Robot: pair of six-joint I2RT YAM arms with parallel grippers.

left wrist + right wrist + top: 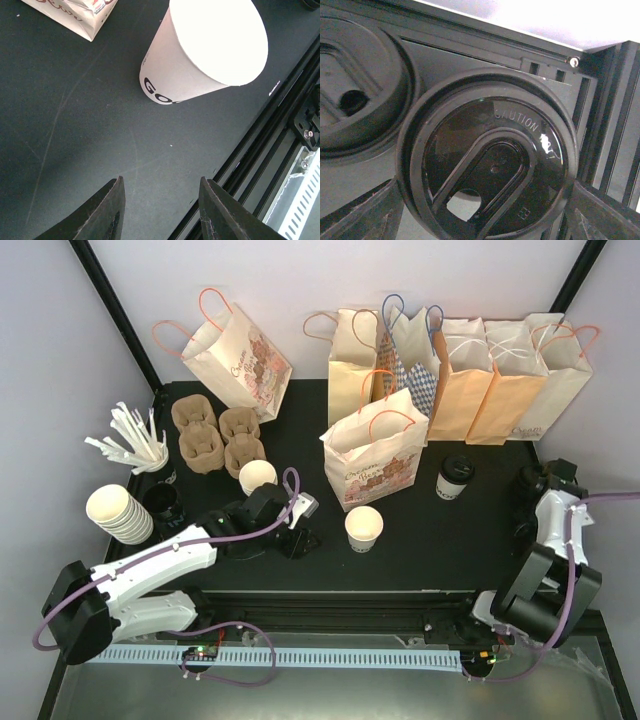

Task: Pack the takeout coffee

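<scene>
Right hand (pixel 485 202) is closed on the rim of the centre-frame lid (pixel 487 155). Left hand (pixel 161 185) is held half-open, empty.

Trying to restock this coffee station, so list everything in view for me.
lidded cup: one, white with black lid, right of the mid-table bag
open cups: two, white, one centre front, one beside the carriers
stacked cups: one stack, white, left edge
bags: about seven, white and tan paper, one mid-table, one back left, the rest along the back
cup carriers: count unclear, brown, back left
straws: a bunch, white, standing in a holder at the left
loose lids: at least two, black, right edge
table: one, black
left gripper: open, empty, near the front open cup
right gripper: holding a loose lid
</scene>
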